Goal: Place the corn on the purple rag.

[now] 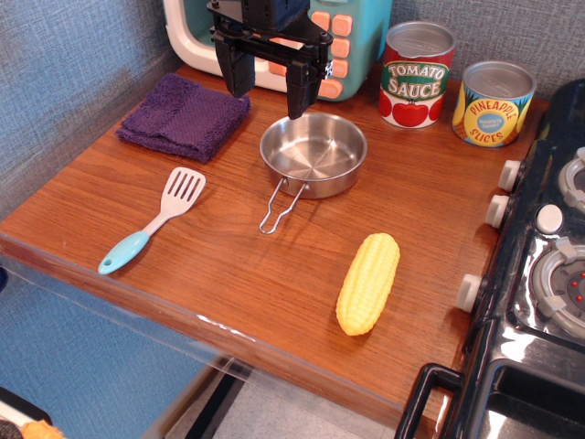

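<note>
Observation.image: corn [367,283] nr front edge, gripper [270,89] open nr purple rag [185,115].

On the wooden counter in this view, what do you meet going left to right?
Spatula → purple rag → steel pan → corn → tomato sauce can → pineapple slices can → stove.

The desk [274,265] was glossy brown wood grain. Near its back left corner the purple rag [183,116] looked fuzzy and matt. The pan [313,153] was shiny steel. Toward the right edge, the corn [367,282] was smooth, bumpy yellow plastic.
</note>
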Available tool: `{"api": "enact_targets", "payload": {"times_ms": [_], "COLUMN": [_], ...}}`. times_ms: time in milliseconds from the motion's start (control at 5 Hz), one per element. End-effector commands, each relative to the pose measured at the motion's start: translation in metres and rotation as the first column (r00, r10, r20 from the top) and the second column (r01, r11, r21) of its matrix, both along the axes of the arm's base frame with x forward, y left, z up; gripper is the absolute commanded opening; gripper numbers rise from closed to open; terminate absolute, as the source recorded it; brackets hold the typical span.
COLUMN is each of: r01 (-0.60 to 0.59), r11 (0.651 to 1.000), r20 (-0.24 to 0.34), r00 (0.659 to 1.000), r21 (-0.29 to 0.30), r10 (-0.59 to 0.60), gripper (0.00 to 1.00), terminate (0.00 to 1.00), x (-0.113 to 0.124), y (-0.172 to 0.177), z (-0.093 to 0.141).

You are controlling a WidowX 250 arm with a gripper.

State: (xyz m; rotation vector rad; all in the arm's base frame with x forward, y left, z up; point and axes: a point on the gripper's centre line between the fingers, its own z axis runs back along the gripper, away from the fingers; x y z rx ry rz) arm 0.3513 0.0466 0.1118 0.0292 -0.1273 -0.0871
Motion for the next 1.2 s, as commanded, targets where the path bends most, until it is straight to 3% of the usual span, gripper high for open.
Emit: {"api": "enact_targets", "payload": {"times_ms": [0,200,400,800,1000], "r01": [0.0,0.066,0.102,0.093,0.057], "r11": [1.0,0.998,0.994,0.995,0.998], "r20": [0.0,0.039,0.065,0.141,0.138], "r00": [1.0,0.997,0.992,0.985,0.989], "r21": [0.0,-0.004,0.029,0.03,0.026], "r10": [0.0,-0.065,-0.104,-0.096,-0.06], "gripper": [1.0,1.0,1.0,1.0,1.0], "terminate": [0.0,0.0,0.0,0.0,0.0], "x": [0.0,-0.003,-0.01,-0.036,-0.045], "y": [0.0,-0.026,-0.052,-0.106,-0.129], "z": [0.0,0.004,0.005,-0.008,-0.024]}}
